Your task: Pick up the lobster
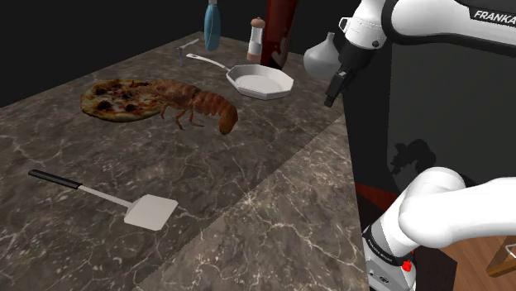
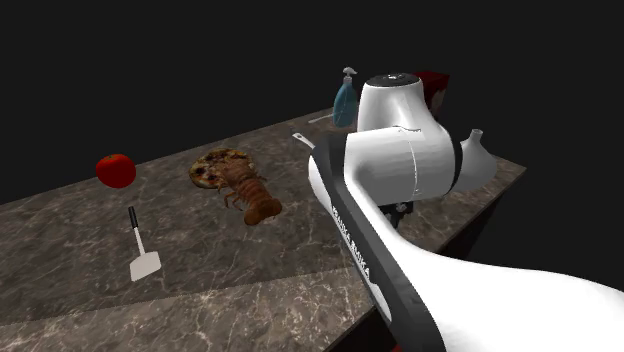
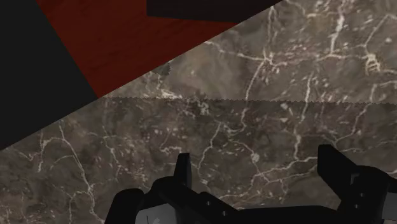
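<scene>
A reddish-brown lobster (image 1: 198,105) lies on the dark marble counter (image 1: 124,165), its front end overlapping the edge of a pizza (image 1: 120,97). The second exterior view has the lobster (image 2: 253,197) at the counter's middle. My black gripper (image 1: 334,89) hangs above the counter's edge at the shoulder view's right, well away from the lobster. In the wrist view the gripper (image 3: 254,167) is open, its fingers (image 3: 182,170) wide apart over bare marble with nothing between them.
A white frying pan (image 1: 260,81) sits behind the lobster, with a blue spray bottle (image 1: 212,25) and a shaker (image 1: 256,40) beyond it. A spatula (image 1: 124,202) lies near the front. A red tomato (image 2: 116,170) rests at the second exterior view's left.
</scene>
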Robot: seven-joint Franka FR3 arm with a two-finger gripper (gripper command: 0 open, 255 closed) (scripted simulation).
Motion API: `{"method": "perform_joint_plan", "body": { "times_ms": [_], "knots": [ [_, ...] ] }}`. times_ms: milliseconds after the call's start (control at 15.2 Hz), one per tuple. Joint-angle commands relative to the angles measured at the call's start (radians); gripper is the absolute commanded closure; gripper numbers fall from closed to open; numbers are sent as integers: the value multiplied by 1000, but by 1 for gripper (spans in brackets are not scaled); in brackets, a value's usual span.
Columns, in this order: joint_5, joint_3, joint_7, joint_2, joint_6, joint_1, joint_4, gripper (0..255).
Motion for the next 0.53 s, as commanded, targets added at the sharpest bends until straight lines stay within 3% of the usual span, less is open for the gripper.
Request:
{"method": "perform_joint_plan", "body": {
  "times_ms": [0, 462],
  "knots": [
    [0, 0, 0, 0, 0, 0, 0, 0],
    [-25, 176, 153, 149, 62, 26, 115, 0]
  ]
}}
